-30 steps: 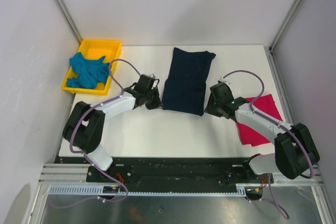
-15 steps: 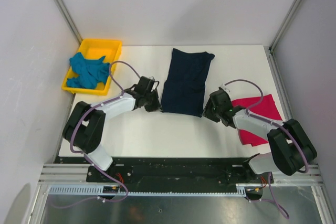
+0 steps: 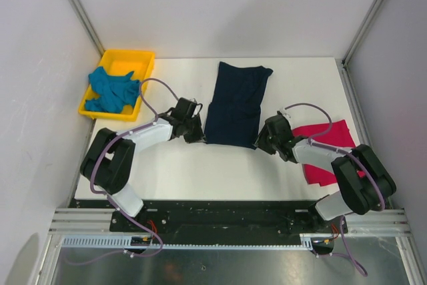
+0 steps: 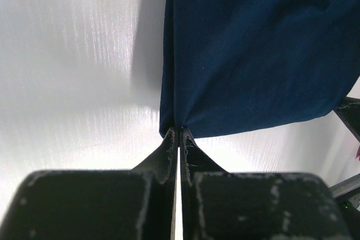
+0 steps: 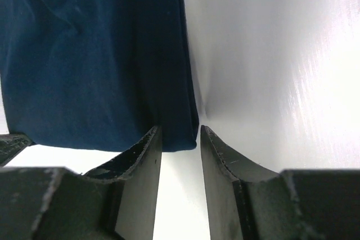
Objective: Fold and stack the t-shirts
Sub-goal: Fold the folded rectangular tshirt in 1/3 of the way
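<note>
- White table (image 3: pixel 200 168) fills the middle of the cell, with pale walls (image 3: pixel 220 5) on three sides and grey metal frame posts (image 3: pixel 77 8) running up the far corners.
- At the far left corner sits a yellow tray (image 3: pixel 145 56), and a teal t-shirt (image 3: pixel 110 89) lies crumpled in it, inside its near rim.
- A navy t-shirt (image 3: pixel 237 101) lies flat at the centre of the table, folded into a long narrow panel that runs from the far edge toward the near side.
- On the right a crimson-pink t-shirt (image 3: pixel 335 135) lies flat, partly covered by the right arm that reaches across it.
- The left gripper (image 4: pixel 179 132) is low at the navy shirt's near left corner. Its fingers are pressed together, and the tip of that corner is pinched between them, the cloth drawn to a small point there.
- The right gripper (image 5: pixel 180 134) is low at the near right corner. Its fingers (image 5: pixel 143 158) stand apart, and the corner of the cloth lies in the gap between them, not squeezed.
- Both arms stretch from their bases at the near edge and angle inward, so the two grippers flank the near hem of the navy shirt.
</note>
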Controlling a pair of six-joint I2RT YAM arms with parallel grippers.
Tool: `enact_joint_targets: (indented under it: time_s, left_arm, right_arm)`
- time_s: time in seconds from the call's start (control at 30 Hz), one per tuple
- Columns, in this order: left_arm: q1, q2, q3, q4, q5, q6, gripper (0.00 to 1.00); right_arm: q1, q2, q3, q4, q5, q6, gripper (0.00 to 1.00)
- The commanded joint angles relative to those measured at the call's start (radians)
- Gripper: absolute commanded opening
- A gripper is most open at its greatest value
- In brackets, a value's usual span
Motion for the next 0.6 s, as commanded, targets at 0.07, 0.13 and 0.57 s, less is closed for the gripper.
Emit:
enact_joint_targets:
  time_s: [0.07,0.13,0.57]
  left_arm:
    - [0.007,0.004,-0.008,0.006,0.006,0.011,0.0]
    - [0.008,0.003,-0.008,0.006,0.005,0.011,0.0]
    - [0.031,-0.07,-0.022,-0.033,-0.039,0.046,0.0]
  right_arm:
    - [-0.006,0.015,-0.003,0.074,-0.006,0.038,0.3]
    - [-0.011,0.012,-0.003,0.066,-0.01,0.044,0.17]
    - [-0.093,-0.187,0.083,-0.224,-0.037,-0.14,0.0]
